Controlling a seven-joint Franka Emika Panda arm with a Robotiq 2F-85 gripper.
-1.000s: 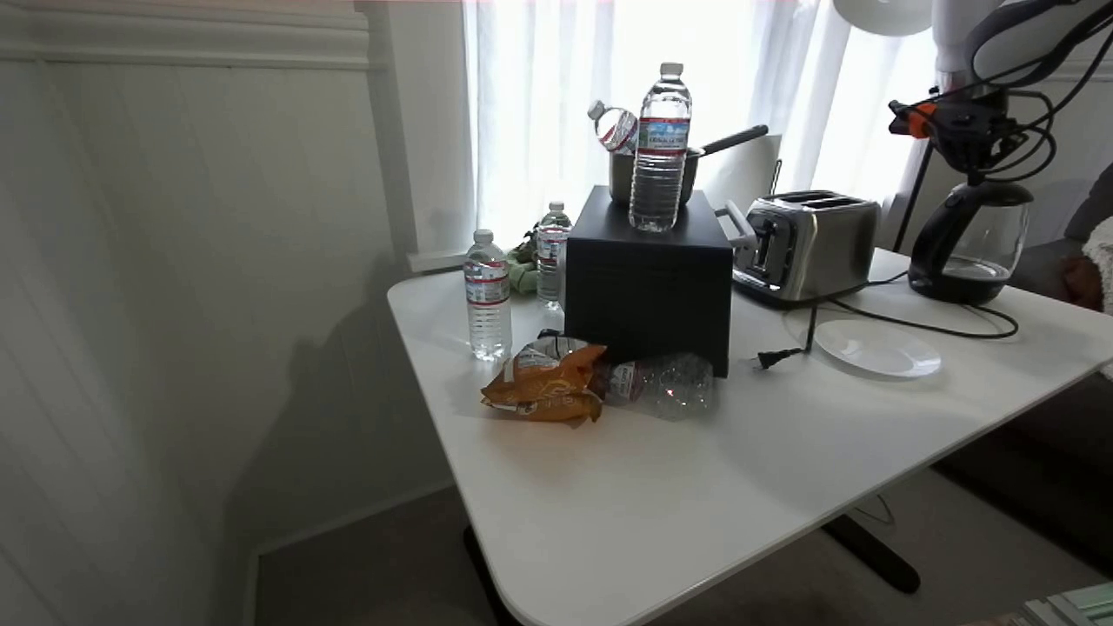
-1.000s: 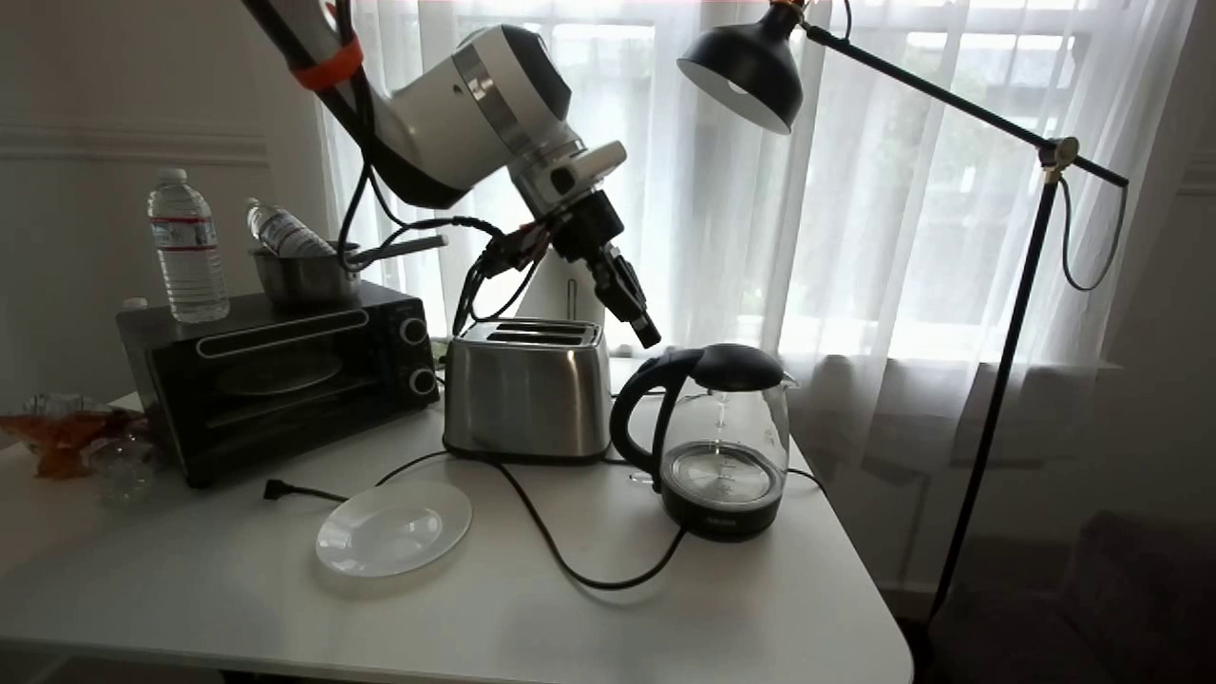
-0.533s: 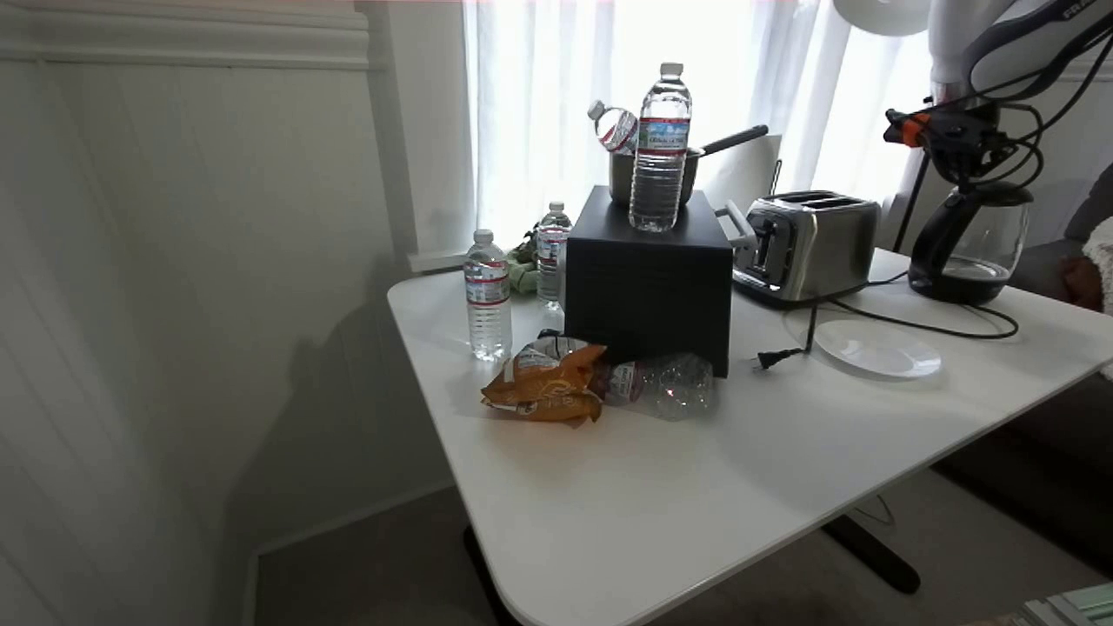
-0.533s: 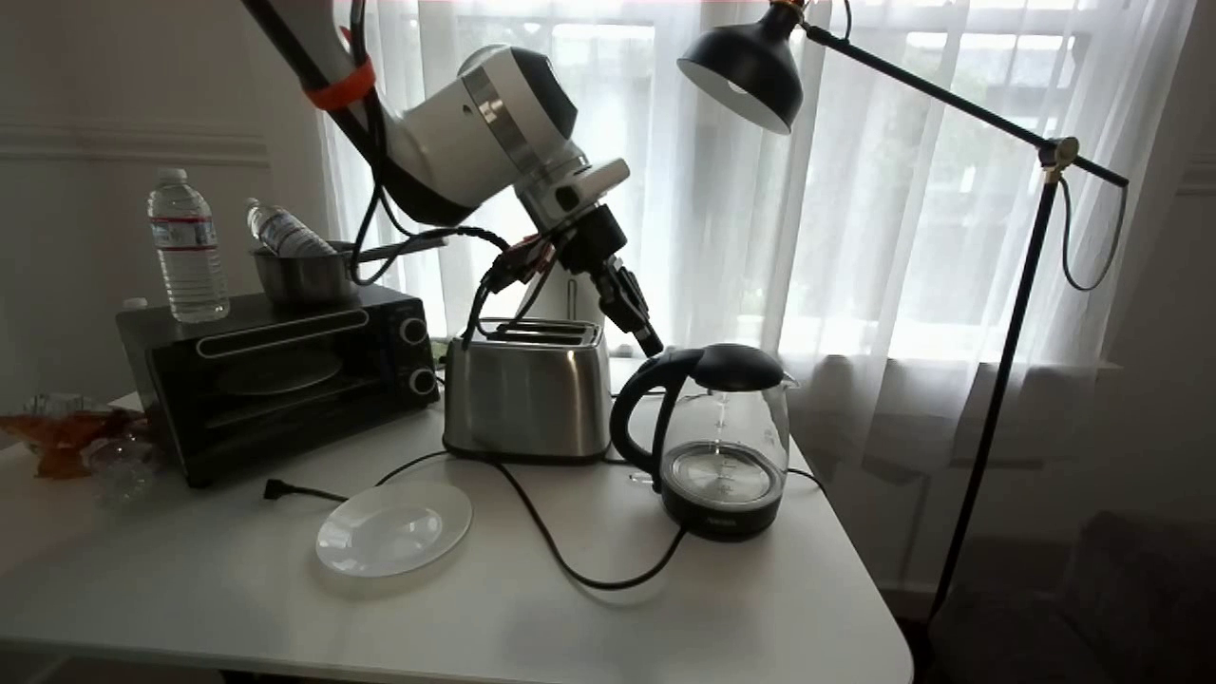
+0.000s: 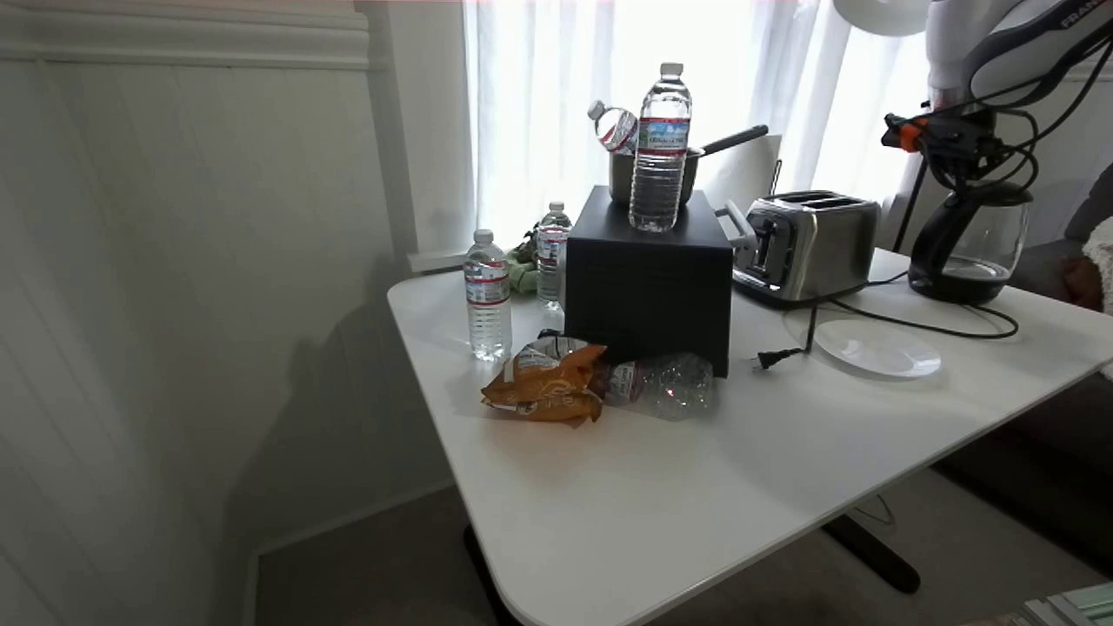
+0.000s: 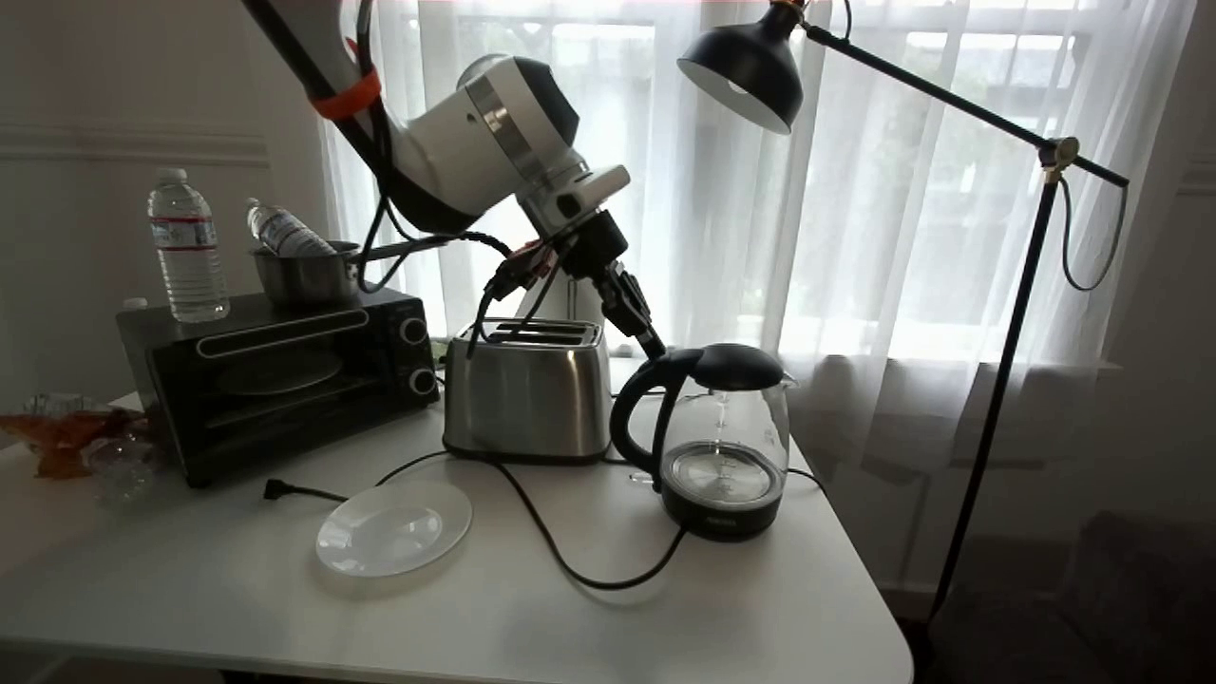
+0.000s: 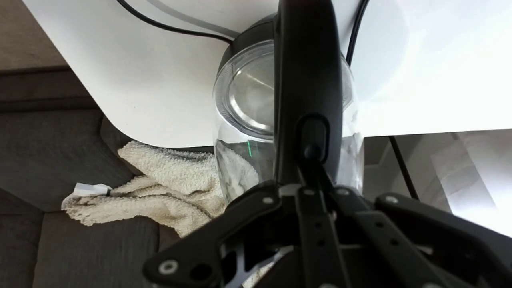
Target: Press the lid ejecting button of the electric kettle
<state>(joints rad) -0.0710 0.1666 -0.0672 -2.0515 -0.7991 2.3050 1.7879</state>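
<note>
All positions are given relative to the silver toaster (image 6: 527, 404).

The electric kettle (image 6: 727, 427) stands on the white table (image 6: 532, 636), just beside the toaster. It is upright, with its long axis vertical and its black base (image 6: 719, 519) flat on the table. The curved handle (image 6: 633, 427) is on the side nearest the toaster; the spout (image 6: 790, 381) points away from it. The lid (image 6: 736, 369) sits level on the jug. An oblong button (image 7: 314, 129) is set into the top of the handle, its length in line with the handle.

The gripper (image 6: 657, 351) is on the kettle side of the toaster, slanting down to the top of the handle. Its fingers are narrow, brought together side by side. In the wrist view the fingertips (image 7: 306, 173) overlap the end of the button nearest the lid; whether the button is depressed cannot be told.

A plate (image 6: 394, 529) lies near the toaster. A black cord (image 6: 608, 584) runs from the kettle's base toward the toaster's foot. A toaster oven (image 6: 285, 389) stands on the opposite side of the toaster from the kettle, bearing a saucepan (image 6: 304, 280) and an upright water bottle (image 6: 188, 256).
</note>
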